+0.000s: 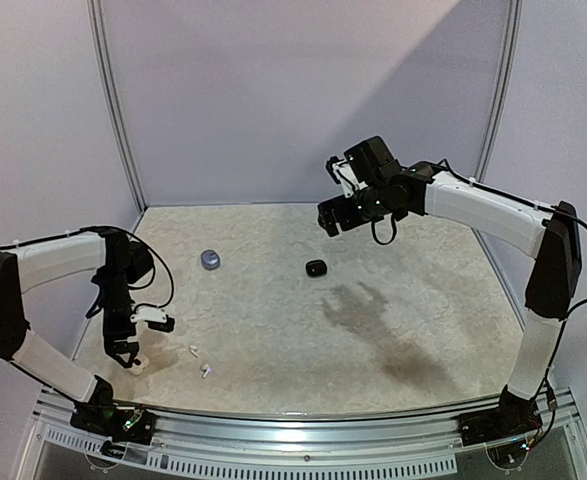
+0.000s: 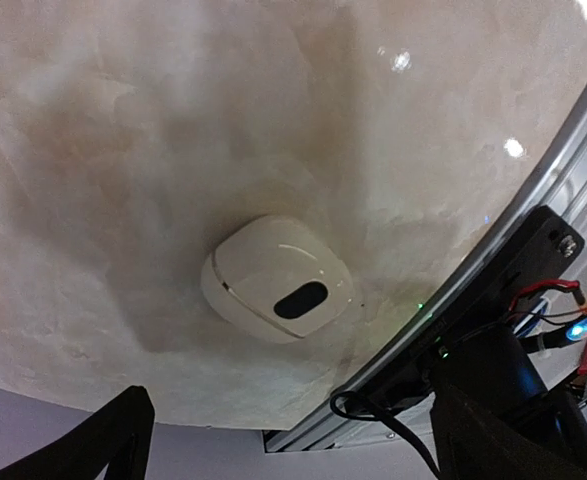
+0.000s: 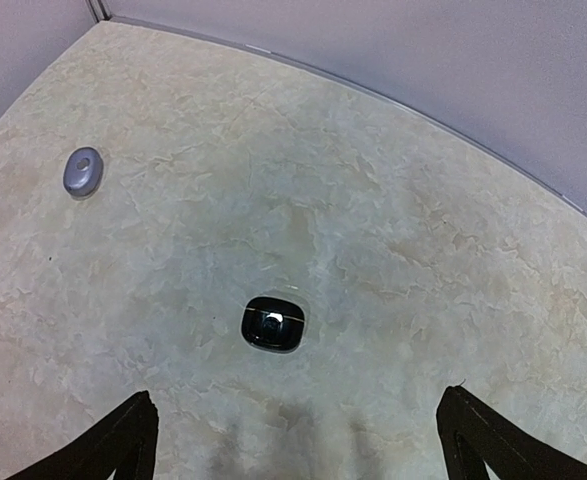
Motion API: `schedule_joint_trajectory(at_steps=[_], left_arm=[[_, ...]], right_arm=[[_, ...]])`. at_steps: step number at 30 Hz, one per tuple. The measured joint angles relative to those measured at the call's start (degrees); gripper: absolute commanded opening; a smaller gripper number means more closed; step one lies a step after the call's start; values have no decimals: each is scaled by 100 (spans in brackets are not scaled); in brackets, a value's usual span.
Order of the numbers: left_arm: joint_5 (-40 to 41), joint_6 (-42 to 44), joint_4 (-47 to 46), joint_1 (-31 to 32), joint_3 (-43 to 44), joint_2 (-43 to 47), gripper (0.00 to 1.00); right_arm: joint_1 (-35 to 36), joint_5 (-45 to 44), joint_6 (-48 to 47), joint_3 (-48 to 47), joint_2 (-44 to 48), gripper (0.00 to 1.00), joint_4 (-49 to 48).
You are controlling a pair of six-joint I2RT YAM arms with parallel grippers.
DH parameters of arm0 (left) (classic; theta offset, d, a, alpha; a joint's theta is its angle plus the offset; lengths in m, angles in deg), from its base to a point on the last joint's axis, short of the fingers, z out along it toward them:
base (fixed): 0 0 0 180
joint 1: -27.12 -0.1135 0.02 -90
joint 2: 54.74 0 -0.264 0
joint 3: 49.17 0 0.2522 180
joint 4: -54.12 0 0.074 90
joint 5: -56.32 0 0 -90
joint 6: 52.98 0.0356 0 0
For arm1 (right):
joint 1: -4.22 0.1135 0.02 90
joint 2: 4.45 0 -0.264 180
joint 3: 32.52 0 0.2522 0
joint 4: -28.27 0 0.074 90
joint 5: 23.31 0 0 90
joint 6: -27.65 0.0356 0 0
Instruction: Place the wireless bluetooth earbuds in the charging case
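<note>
1. White earbuds [image 1: 205, 371] lie loose on the table [image 1: 273, 350], near the front edge, outside any case.
2. Left gripper [image 1: 125, 352] hovers fully open above the white case [image 2: 276, 280], holding nothing.
3. Right gripper [image 1: 331, 222] hangs fully open, empty, above the black case [image 3: 273, 323]; the lavender case [image 3: 83, 171] sits well apart.

Beige marbled tabletop [image 1: 453, 270], lavender walls [image 1: 303, 90]

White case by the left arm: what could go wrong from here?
The white case lies close to the table's rail; a nudge from the open left gripper might push it off. It looks closed, so no earbud can go in yet. The white earbuds are tiny and loose; a finger could flick them away.
</note>
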Motion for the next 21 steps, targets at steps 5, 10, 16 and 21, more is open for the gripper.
schedule_joint_trajectory(at_steps=[5,10,16,21], left_arm=[[50,-297,-319,0,-459,-33,89],[144,-605,-859,33,-651,-203,88],[192,-739,-1211,302,-1088,-201,80],[201,-739,-1325,356,-1086,-221,73]], right_arm=[[0,13,109,0,0,99,146],[0,15,291,0,0,99,229],[0,-13,468,72,0,99,280],[0,-61,557,310,0,99,302]])
